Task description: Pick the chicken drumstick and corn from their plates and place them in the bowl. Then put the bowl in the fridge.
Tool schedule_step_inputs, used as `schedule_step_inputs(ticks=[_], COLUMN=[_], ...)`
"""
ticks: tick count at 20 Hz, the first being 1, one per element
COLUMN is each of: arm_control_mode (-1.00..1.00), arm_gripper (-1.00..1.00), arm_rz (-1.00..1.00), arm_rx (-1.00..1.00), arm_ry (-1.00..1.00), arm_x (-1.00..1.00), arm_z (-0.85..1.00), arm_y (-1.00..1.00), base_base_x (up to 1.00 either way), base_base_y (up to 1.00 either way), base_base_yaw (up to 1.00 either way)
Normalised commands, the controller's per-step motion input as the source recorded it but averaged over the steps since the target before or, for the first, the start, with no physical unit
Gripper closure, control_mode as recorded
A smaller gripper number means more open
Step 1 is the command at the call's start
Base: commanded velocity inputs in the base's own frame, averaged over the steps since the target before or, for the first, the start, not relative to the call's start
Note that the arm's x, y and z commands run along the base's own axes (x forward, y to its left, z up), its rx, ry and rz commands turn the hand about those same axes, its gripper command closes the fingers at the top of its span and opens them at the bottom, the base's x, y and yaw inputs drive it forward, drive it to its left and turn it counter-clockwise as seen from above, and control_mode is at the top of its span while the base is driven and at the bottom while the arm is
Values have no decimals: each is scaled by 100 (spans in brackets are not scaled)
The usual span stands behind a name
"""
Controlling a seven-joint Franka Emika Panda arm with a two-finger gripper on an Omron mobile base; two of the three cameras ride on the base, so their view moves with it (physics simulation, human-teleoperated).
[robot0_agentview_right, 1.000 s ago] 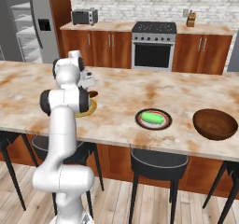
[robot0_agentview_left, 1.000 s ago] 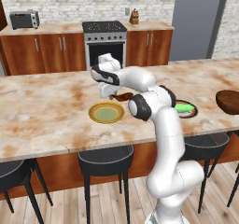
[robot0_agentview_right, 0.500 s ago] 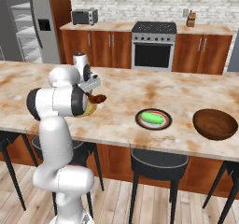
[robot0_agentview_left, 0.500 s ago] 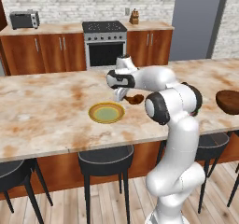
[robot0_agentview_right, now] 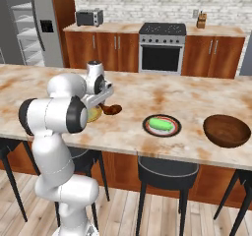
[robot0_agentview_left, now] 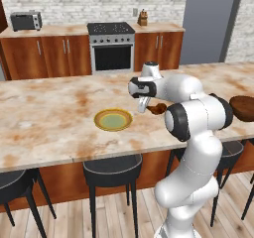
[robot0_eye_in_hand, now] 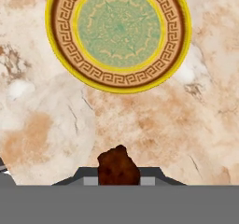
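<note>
My gripper (robot0_agentview_left: 149,106) is shut on the reddish-brown chicken drumstick (robot0_agentview_left: 158,107), which hangs above the marble counter just right of the yellow-rimmed plate (robot0_agentview_left: 113,119). The right base view shows the gripper (robot0_agentview_right: 104,104) holding the drumstick (robot0_agentview_right: 112,109) left of the black-rimmed plate (robot0_agentview_right: 162,127), where the green corn (robot0_agentview_right: 161,124) lies. At the counter's right end stands the dark brown bowl (robot0_agentview_right: 227,130), also visible as the bowl (robot0_agentview_left: 242,107). In the hand view the drumstick (robot0_eye_in_hand: 118,166) sits between my fingertips, with the bare yellow-rimmed plate (robot0_eye_in_hand: 118,35) beyond it. The grey fridge (robot0_agentview_right: 30,26) stands at the back left, one door open.
Several dark bar stools (robot0_agentview_left: 111,168) line the near edge of the counter. A steel oven (robot0_agentview_right: 161,52), a toaster oven (robot0_agentview_right: 89,17) and a knife block (robot0_agentview_right: 200,19) stand along the back wall.
My arm has swung to the right, carrying the drumstick off the yellow-rimmed plate and over the counter beside it. The plate now lies bare.
</note>
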Motion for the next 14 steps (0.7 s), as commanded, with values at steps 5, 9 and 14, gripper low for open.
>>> schedule_step_inputs(ticks=[5,9,14], arm_control_mode=[-100,-100,-100], arm_gripper=[100,100,100], arm_rz=[4,1,0], arm_rx=[0,0,0], arm_ry=[16,5,0], arm_x=[-10,-5,0], arm_z=[21,6,0], arm_y=[-25,-9,0], base_base_x=[0,0,0], base_base_y=[0,0,0], base_base_yaw=[0,0,0])
